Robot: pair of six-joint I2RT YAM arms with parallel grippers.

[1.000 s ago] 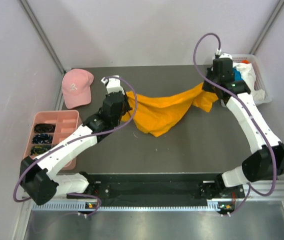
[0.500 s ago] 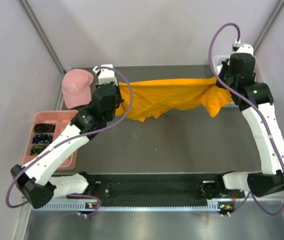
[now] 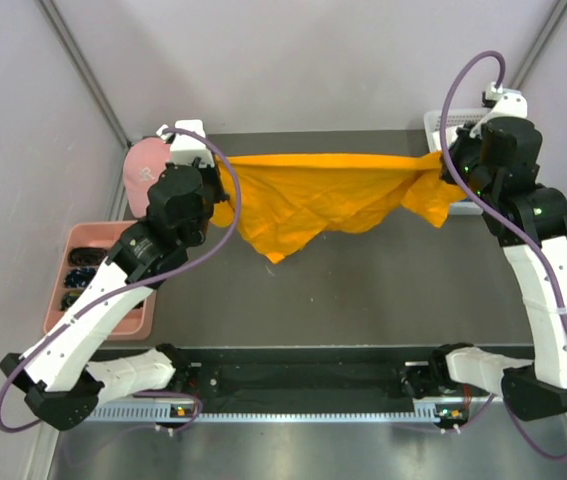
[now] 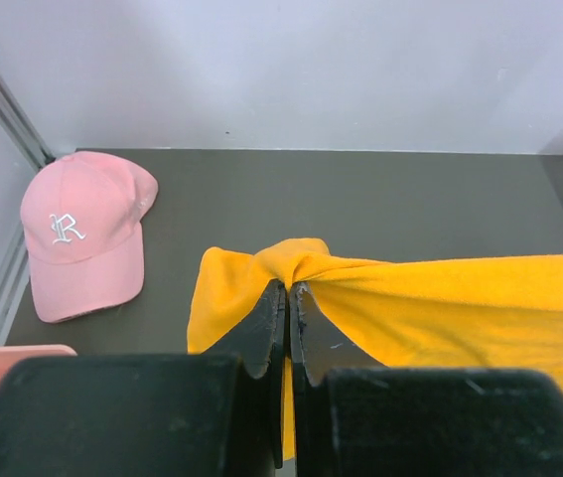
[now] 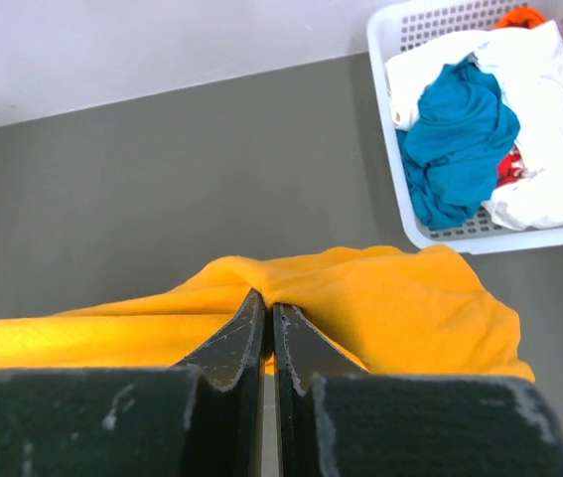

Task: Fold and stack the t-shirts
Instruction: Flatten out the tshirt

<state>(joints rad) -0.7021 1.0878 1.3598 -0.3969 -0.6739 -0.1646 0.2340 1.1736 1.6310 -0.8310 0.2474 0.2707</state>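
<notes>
Judged the step in hand to be the spreading-out ahead of the first fold. Gripped the orange-yellow t-shirt (image 3: 323, 195) at two ends and held it up over the table (image 3: 363, 290), stretched in a line running away from the white basket (image 5: 499, 237). Pinched one bunched corner with the right gripper (image 5: 265, 298), jaws pressed together on the cloth, just beside the basket on its inward side. Pinched the other bunched corner with the left gripper (image 4: 289, 290), jaws likewise squeezed tight on the fabric, well apart from the basket. Noted the pink cap (image 4: 82, 234) lying farther from the basket again.

Next, probably: needed to bring both ends down together and draw them off from the basket toward the arm bases, so as to drape the hanging part flat first and lay the top edge last. Called for matched height and steady tension across both arms; risked a twisted or doubled-up layer otherwise.

Looked bright and plain, taut along the upper edge, slack below. Sagged into a creased triangular point toward the end away from the basket; could not tell whether that point touched the tabletop. Flopped in a loose flap past the pinch at the basket end. Could not tell sleeves from hem. Saw a teal-blue t-shirt (image 5: 460, 139) and a white t-shirt (image 5: 519, 60) heaped inside the basket, unfolded.
</notes>
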